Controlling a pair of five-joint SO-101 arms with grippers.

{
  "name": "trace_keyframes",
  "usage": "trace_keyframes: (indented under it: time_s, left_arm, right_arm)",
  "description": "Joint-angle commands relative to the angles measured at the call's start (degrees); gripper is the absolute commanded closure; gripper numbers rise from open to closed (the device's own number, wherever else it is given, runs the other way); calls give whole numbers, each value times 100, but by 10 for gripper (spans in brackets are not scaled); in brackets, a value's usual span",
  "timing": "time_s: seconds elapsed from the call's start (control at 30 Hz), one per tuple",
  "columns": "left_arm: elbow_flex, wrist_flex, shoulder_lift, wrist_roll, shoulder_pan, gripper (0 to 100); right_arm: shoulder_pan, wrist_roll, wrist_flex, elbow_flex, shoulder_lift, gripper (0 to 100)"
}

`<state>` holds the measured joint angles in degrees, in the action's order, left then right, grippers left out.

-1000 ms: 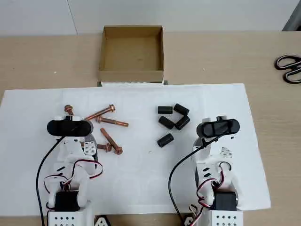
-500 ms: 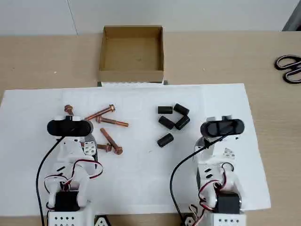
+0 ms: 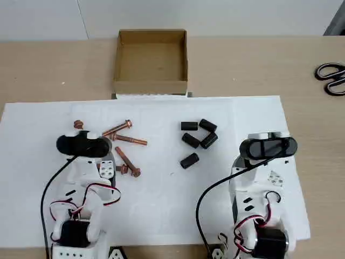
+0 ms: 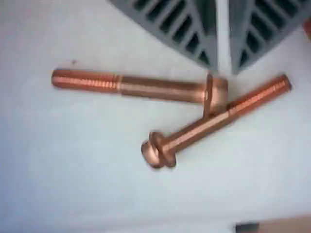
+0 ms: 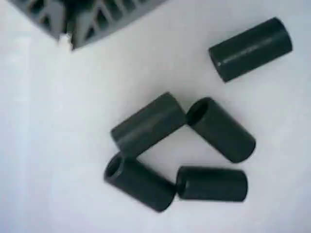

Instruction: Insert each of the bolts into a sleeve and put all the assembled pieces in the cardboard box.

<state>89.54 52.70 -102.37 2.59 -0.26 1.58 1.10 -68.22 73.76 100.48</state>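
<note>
I see the left gripper (image 4: 224, 63) nearly closed and empty over the centre-left bolts (image 3: 129, 140); I cannot tell the state of the right gripper (image 5: 65, 36) by the central sleeves (image 3: 190, 140).

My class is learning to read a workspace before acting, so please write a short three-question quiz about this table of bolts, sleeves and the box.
1. True or false: the cardboard box already holds an assembled piece.
2. How many black sleeves lie on the white sheet?
3. What lies on the bare table beyond the sheet, on the sleeves' side? A. scissors B. a screwdriver C. a roll of tape
Key: 1 false; 2 five; 3 A.
</note>
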Motion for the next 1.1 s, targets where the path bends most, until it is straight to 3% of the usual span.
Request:
trace_keyframes:
  time_s: [0.0,0.2,0.47,0.7,0.87,1.07]
  left_arm:
    - [-716,475,9,-9,35,994]
    - [-1578,1134,9,-9,26,994]
    - [-2158,1635,290,0,-9,994]
    - [-3618,1697,2813,18,-18,994]
    - [-5191,2620,4791,9,-9,994]
    - [-5868,3138,6444,-18,-9,994]
  right_arm:
    - [66,26,-31,-765,-734,995]
    - [31,730,-31,-2365,-2686,995]
    - [-180,1029,-541,-3499,-4251,995]
    - [-497,993,-1042,-3833,-4945,995]
    - [-690,1002,-1604,-3991,-5481,995]
    - [-743,1240,-1560,-4009,-5947,995]
